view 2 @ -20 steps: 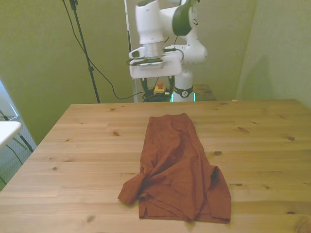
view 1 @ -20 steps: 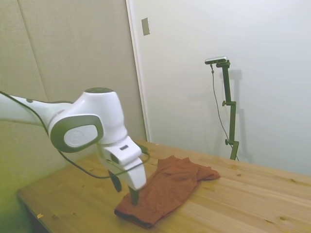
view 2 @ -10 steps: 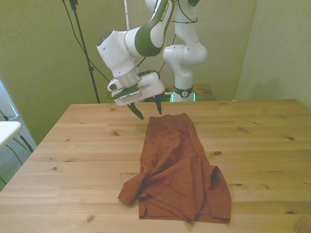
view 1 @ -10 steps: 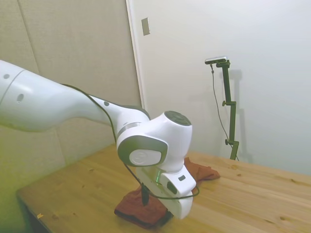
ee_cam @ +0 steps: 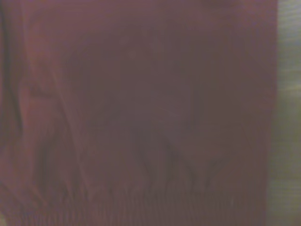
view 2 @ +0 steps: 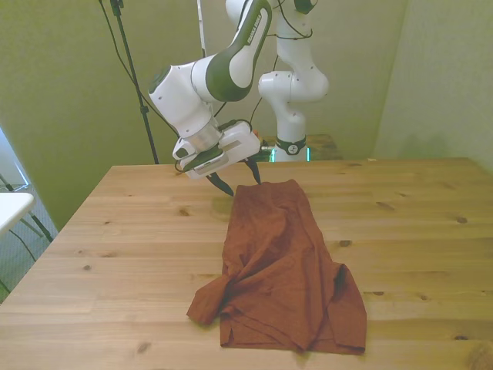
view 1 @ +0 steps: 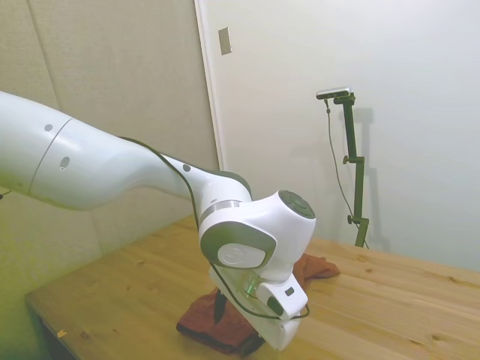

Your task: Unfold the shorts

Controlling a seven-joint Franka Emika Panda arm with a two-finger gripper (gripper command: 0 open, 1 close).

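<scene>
This is looking like a small robot test room, not a home. A white robot arm (view 2: pixel 231 69) is standing behind the far edge of a plain wooden table (view 2: pixel 115 231), and black cables (view 2: pixel 166 123) are hanging down beside its base. Around the table, bare pale walls (view 1: pixel 420 112) are closing the space, with a light switch plate (view 1: pixel 224 40) high above it.

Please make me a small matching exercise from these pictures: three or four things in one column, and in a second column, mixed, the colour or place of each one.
Things:
1. shorts
2. gripper
3. table
4. arm

Descriptions:
A. white with a grey joint ring
B. bare light wood with knots
C. rust-red, lying crumpled on the wood
D. jaws open, at the far end of the cloth

Pairs: 1-C, 2-D, 3-B, 4-A
</scene>
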